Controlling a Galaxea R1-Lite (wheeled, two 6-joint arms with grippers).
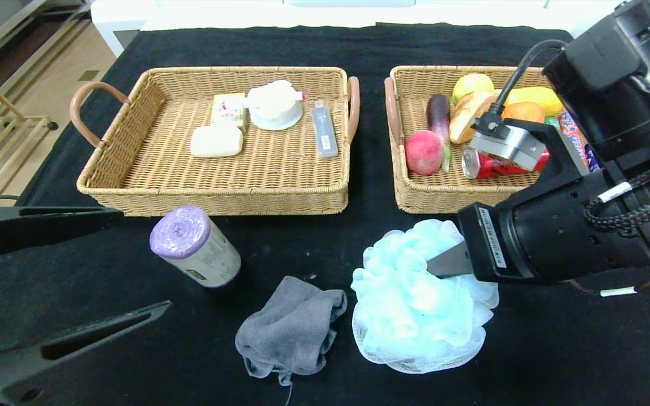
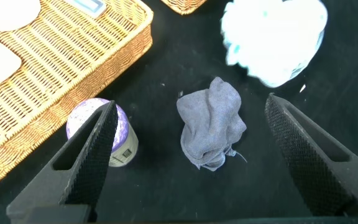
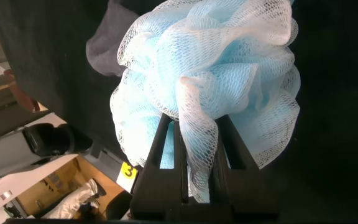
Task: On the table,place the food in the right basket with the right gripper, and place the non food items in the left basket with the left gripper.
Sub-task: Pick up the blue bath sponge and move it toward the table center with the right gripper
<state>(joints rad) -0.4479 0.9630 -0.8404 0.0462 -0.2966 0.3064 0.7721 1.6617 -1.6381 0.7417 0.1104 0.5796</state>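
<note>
Right pincer (image 3: 194,158) clamped tight; left pincer (image 2: 191,155) wide apart, hovering low.

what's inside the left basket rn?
Left basket holds a cream soap bar, a small box, a white lidded dish and a grey stick-shaped item. Anything beneath them is hidden.

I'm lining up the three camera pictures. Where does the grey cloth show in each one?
Head view: grey cloth lies crumpled on the black table, low centre, beside the blue mesh bath sponge.
Left wrist view: cloth in the middle, framed by the open left hand.
Right wrist view: only an edge, behind the sponge.
Shared landmark: the sponge.
</note>
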